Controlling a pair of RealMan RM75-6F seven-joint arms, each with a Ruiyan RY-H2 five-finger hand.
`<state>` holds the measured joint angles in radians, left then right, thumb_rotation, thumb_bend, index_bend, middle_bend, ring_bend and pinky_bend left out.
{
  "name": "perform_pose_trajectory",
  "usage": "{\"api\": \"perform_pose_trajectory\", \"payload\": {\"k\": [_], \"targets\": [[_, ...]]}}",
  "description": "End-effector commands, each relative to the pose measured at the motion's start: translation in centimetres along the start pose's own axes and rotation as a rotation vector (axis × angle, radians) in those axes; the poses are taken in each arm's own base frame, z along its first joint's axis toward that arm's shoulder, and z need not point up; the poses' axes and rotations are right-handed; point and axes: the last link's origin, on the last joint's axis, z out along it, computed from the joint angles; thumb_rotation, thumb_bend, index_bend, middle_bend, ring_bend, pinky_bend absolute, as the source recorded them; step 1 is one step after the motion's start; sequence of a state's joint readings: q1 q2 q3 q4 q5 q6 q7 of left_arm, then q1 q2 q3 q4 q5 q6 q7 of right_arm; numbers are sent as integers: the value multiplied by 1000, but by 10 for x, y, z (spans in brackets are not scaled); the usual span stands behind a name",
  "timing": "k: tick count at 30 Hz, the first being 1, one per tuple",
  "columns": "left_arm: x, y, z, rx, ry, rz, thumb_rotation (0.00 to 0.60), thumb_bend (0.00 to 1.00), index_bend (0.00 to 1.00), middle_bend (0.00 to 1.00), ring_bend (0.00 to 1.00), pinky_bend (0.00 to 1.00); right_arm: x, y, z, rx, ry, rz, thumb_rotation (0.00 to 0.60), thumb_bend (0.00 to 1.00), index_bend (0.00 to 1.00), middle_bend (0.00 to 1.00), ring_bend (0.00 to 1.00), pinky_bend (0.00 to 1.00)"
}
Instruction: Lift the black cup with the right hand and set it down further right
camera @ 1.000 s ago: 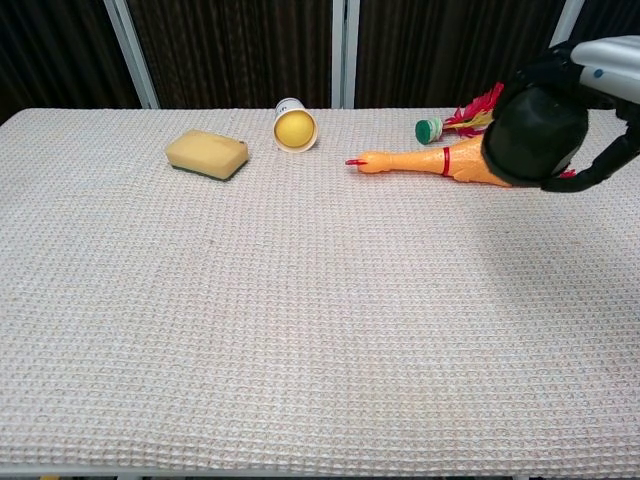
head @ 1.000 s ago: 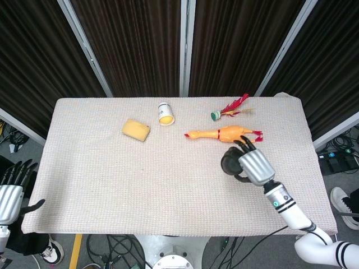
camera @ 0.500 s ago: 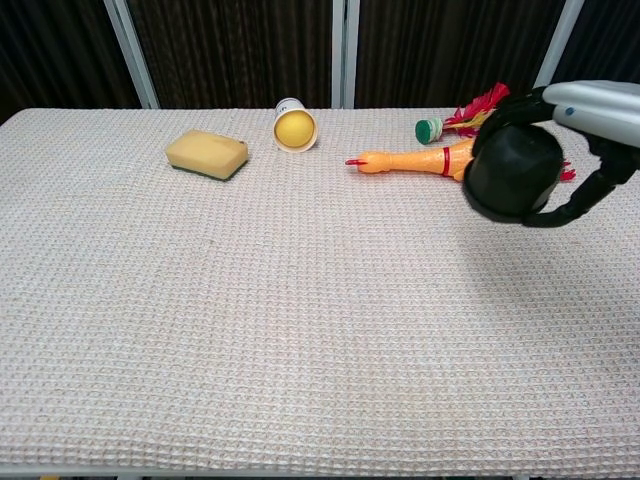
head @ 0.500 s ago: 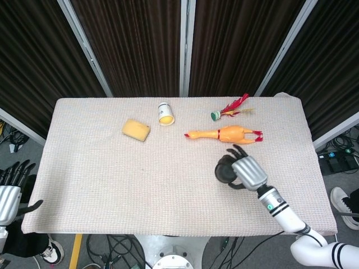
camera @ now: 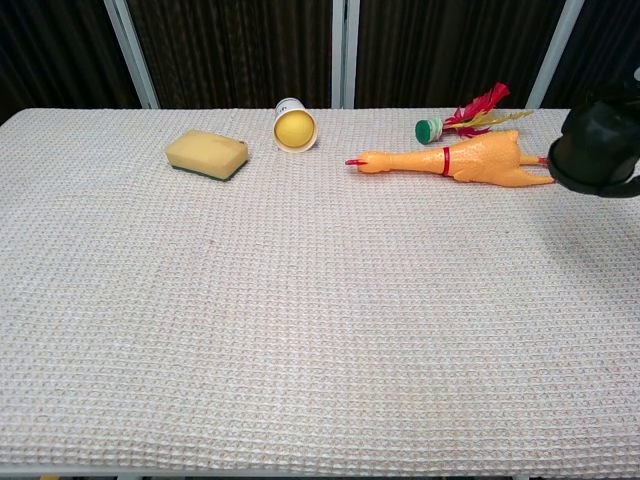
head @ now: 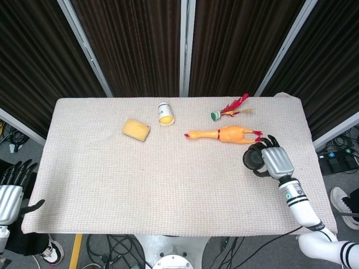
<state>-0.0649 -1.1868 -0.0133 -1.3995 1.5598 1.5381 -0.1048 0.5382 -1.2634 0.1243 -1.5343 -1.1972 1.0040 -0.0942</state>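
The black cup (head: 253,158) is held by my right hand (head: 275,161) above the right part of the table, just right of and nearer than the rubber chicken's tail. In the chest view the black cup (camera: 592,150) shows at the right edge, lifted off the cloth, with the hand mostly cut off by the frame. My left hand (head: 12,188) hangs off the table's left front corner, fingers apart and holding nothing.
An orange rubber chicken (head: 222,134) lies left of the cup. A red feathered shuttlecock (head: 230,108), a white cup on its side (head: 165,112) and a yellow sponge (head: 136,130) lie toward the back. The table's right edge (head: 317,168) is close to the hand.
My right hand has carried the black cup to the right, from in front of the chicken's body to past its tail. The left hand has stayed put.
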Motion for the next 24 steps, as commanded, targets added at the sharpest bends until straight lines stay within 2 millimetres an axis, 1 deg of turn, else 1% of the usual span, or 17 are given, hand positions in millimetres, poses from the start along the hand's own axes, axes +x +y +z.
{"api": "perform_pose_trajectory", "payload": {"k": [1,2,3,4,7,8,11,12,13,14,16,19,20,22,23,24], "targets": [[0,-1,0,6,-2,4,600,113,90,41,0,105,-23,-75,-30,327,-212,52,600,166,418,464,100,0],[1,-1,0,9,-1,5,600,113,90,41,0,105,-21,-82,-32,362,-208,57,600,166,417,464,100,0],[1,-2,-1,10,0,6,600,113,90,41,0,105,-19,-81,-32,367,-194,58,600,166,416,464,101,0],[2,-2,-1,11,1,6,600,114,90,41,0,105,-16,-76,-29,352,-177,59,600,166,415,464,101,0],[3,-4,-2,13,2,3,600,113,90,41,0,105,-2,-36,-14,197,-123,78,600,166,415,465,102,0],[3,-4,-3,13,2,0,600,113,90,41,0,105,7,-13,-7,117,-91,61,600,165,415,465,102,0],[2,-3,-2,9,4,-6,600,113,90,41,0,105,26,44,4,-83,-16,6,600,166,415,464,101,0],[2,-3,-2,8,5,-6,600,113,90,41,0,105,29,54,5,-123,-4,11,600,167,415,464,101,0],[2,-3,-2,8,5,-6,600,113,90,41,0,105,30,59,4,-146,-1,27,600,166,415,464,101,0],[1,-3,-2,10,5,-8,600,113,90,41,0,105,30,57,3,-147,-10,42,600,167,415,464,100,0],[1,-3,-2,11,5,-9,600,113,90,41,0,105,23,44,2,-98,-47,18,600,167,415,465,101,0],[0,-3,-3,11,5,-7,600,113,90,41,0,105,3,-3,0,53,-133,16,600,166,415,465,100,0],[1,-4,-4,15,5,-5,600,113,90,41,0,105,-5,-27,-4,126,-171,40,600,166,415,465,100,0],[2,-4,-2,19,10,-4,600,113,90,41,0,105,-13,-61,-13,248,-210,60,600,166,415,465,100,0],[3,-2,5,24,15,-3,600,113,90,41,0,105,-18,-80,-21,329,-226,55,600,166,415,465,100,0],[3,0,7,31,15,-1,600,113,90,41,0,105,-21,-92,-27,386,-233,46,600,166,415,465,100,0]]}}
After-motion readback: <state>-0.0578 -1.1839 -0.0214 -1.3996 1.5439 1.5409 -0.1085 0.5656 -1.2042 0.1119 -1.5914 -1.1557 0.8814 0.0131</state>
